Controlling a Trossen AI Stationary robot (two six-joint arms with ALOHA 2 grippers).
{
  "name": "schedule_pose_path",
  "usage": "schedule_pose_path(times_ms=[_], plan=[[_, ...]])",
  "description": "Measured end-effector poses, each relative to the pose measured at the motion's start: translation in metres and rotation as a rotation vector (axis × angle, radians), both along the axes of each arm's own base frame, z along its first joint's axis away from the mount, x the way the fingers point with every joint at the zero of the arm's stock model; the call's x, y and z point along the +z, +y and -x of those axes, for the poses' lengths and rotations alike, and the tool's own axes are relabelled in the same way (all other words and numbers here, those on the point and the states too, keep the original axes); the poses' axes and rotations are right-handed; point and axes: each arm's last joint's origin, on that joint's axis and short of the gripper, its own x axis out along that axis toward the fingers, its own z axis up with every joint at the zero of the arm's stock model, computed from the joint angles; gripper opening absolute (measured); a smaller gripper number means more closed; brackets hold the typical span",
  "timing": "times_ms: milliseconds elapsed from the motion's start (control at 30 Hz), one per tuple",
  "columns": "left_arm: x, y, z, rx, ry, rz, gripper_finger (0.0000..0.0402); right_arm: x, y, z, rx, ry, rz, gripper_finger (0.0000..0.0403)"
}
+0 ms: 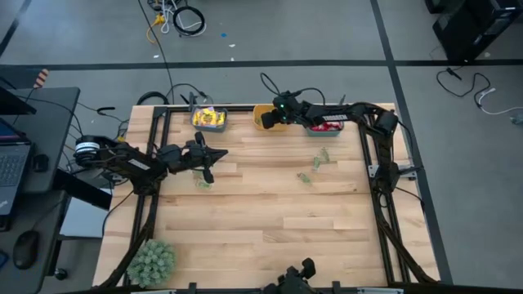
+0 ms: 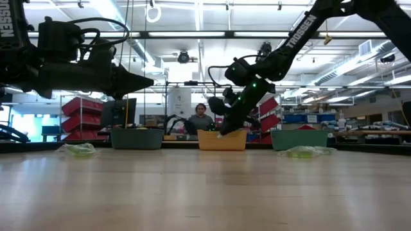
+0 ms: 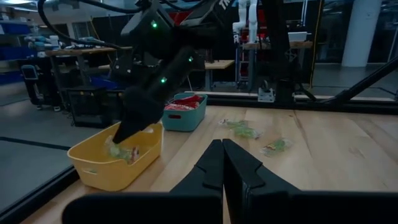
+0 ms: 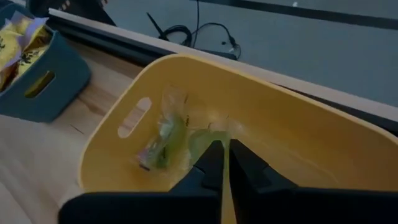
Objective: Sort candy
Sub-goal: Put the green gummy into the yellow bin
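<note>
The right pincer hides part of a pale green packet inside the yellow bin.

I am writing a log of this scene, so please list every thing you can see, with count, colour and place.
Yellow bin: one, far edge middle, pale green candy inside.
Teal bin with yellow candy: one, far edge, left.
Teal bin with red candy: one, far edge, right.
Loose green candy: a few pale packets, right of centre; one under the left arm.
Fuzzy plant: one, green, near left corner.
Table: one, light wood.
Person: one, beyond the table.
Right gripper: shut, inside the yellow bin.
Left gripper: shut, above the table's left side.
</note>
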Motion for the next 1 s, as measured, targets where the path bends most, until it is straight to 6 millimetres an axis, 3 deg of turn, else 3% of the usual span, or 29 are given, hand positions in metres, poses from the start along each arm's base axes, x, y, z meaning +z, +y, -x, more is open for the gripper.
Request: schedule_pose_path(times_ms=[100, 267, 433, 533, 700, 833, 1000], plan=[[0.000, 0.000, 0.000, 0.000, 0.000, 0.000, 0.0000, 0.002, 0.001, 0.000, 0.022, 0.007, 0.008, 0.0040], [0.000, 0.000, 0.000, 0.000, 0.000, 0.002, 0.0000, 0.017, 0.003, 0.003, 0.080, 0.001, 0.033, 0.0118], [0.000, 0.000, 0.000, 0.000, 0.000, 0.003, 0.0000, 0.056, 0.019, 0.015, 0.255, 0.037, 0.051, 0.0175], [0.000, 0.000, 0.000, 0.000, 0.004, 0.003, 0.0000, 0.080, 0.047, 0.025, 0.387, 0.138, 0.060, 0.0154], [-0.001, 0.000, 0.000, 0.000, 0.010, 0.005, 0.0000, 0.103, 0.111, 0.039, 0.567, 0.273, -0.014, 0.0070], [-0.001, 0.000, 0.000, 0.000, 0.010, 0.004, 0.0000, 0.091, 0.161, 0.048, 0.636, 0.347, -0.116, 0.0059], [-0.001, 0.000, 0.000, 0.000, 0.007, 0.005, 0.0000, 0.063, 0.209, 0.058, 0.651, 0.446, -0.179, 0.0101]])
